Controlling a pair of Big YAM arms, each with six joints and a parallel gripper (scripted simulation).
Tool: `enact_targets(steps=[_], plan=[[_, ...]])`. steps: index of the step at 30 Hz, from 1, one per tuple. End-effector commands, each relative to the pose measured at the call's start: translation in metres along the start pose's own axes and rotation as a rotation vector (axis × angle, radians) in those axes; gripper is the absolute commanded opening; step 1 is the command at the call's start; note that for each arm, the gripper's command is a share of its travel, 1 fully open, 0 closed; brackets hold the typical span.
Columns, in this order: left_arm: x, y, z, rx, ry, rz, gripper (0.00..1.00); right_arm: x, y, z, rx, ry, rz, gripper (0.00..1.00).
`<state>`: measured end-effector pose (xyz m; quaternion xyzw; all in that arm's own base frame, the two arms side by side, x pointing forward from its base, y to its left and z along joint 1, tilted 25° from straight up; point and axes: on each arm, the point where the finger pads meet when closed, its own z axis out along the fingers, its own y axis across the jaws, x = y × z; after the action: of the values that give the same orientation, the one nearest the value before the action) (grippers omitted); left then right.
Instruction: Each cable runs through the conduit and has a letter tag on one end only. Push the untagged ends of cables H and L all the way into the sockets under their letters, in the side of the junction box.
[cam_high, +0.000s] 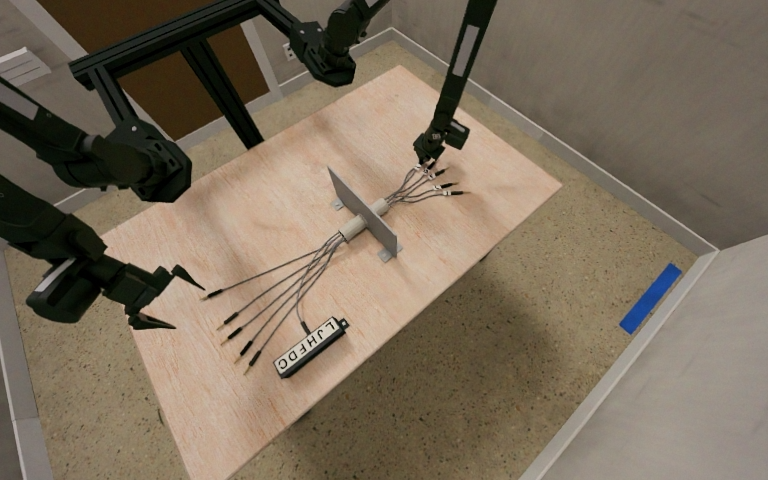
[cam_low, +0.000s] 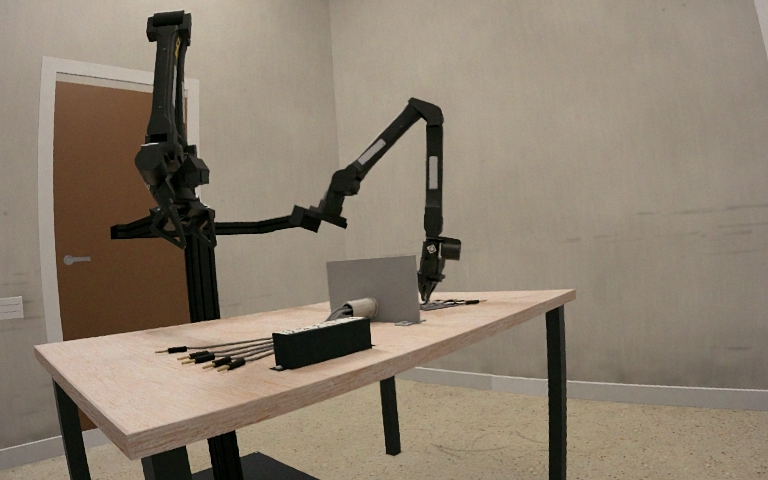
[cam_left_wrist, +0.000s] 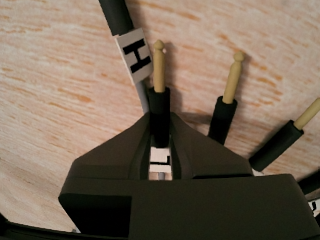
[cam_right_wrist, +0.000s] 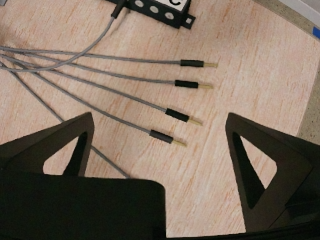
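One cable plug (cam_right_wrist: 120, 8) sits in the socket under H. Several untagged plug ends (cam_high: 232, 333) lie loose on the table beside the box and also show in the right wrist view (cam_right_wrist: 183, 100). My right gripper (cam_high: 181, 305) is open and empty, raised above those ends at the table's edge. My left gripper (cam_high: 425, 164) is at the far tagged ends, shut on one tagged cable end (cam_left_wrist: 159, 110); its tag is partly hidden. The H-tagged cable (cam_left_wrist: 136, 54) lies just beside it.
A pale conduit (cam_high: 353, 226) passes through an upright grey panel (cam_high: 356, 200) in the middle of the table, with all cables bundled through it. A black frame post (cam_high: 220, 84) stands behind the table. Other tagged ends (cam_high: 450, 189) fan out beside the left gripper.
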<state>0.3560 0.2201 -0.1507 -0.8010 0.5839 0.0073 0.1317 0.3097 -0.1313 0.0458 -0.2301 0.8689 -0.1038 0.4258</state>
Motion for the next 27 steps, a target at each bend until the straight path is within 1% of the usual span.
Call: enact_targets(steps=[1, 16, 17, 18, 20, 21, 27], plan=[[0.000, -0.001, 0.000, 0.006, 0.000, -0.002, 0.06, 0.001, 0.006, 0.000, -0.026, 0.002, -0.019, 1.00], [0.000, -0.001, 0.000, 0.006, 0.000, -0.002, 0.06, 0.000, 0.004, 0.000, -0.017, 0.000, -0.024, 1.00], [-0.004, 0.002, 0.007, -0.001, -0.002, -0.011, 0.06, 0.000, 0.004, 0.000, -0.017, 0.000, -0.024, 1.00], [-0.004, 0.002, 0.007, -0.001, -0.002, -0.011, 0.06, 0.000, 0.004, 0.000, -0.017, 0.000, -0.024, 1.00], [-0.006, 0.001, 0.006, 0.002, -0.005, -0.015, 0.06, 0.000, 0.004, 0.000, -0.017, 0.000, -0.024, 1.00], [-0.010, -0.008, 0.000, 0.024, -0.013, -0.019, 0.06, 0.000, 0.004, 0.000, -0.017, 0.000, -0.024, 1.00], [-0.014, -0.011, -0.001, 0.032, -0.022, -0.023, 0.06, 0.000, 0.004, 0.000, -0.017, 0.000, -0.024, 1.00]])
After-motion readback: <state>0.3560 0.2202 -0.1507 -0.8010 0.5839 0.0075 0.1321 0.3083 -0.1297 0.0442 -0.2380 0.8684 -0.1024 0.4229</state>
